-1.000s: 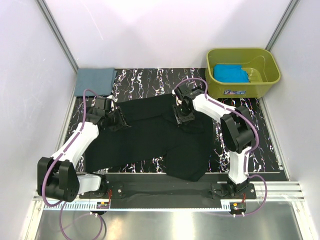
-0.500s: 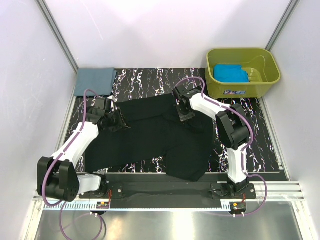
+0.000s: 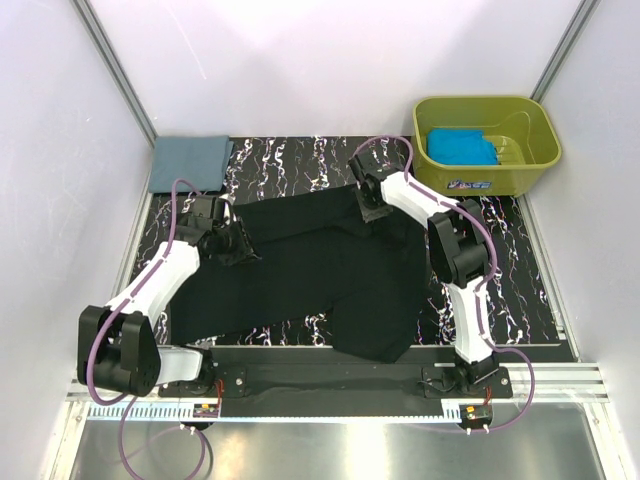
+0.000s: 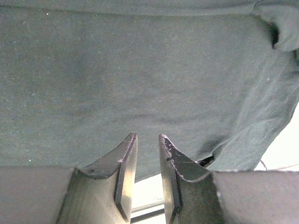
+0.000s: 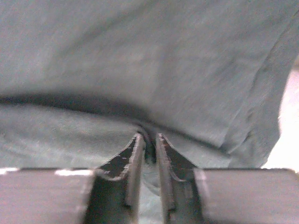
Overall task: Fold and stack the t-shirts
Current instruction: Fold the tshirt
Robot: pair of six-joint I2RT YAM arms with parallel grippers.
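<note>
The large black t-shirt lies spread over the middle of the table. My left gripper sits at its left upper edge; in the left wrist view the gripper is nearly closed, over the cloth with nothing between its tips. My right gripper is at the shirt's far edge; in the right wrist view it is shut on a fold of the cloth. The slate grey-blue shirt lies folded at the back left. The turquoise shirt lies in the tub.
The olive-green tub stands at the back right corner. White walls with metal posts close in the left, back and right. The black marbled tabletop shows behind the black shirt and at its right.
My right gripper has moved toward the back of the table, drawing the black shirt's far edge with it. The left gripper has hardly moved.
</note>
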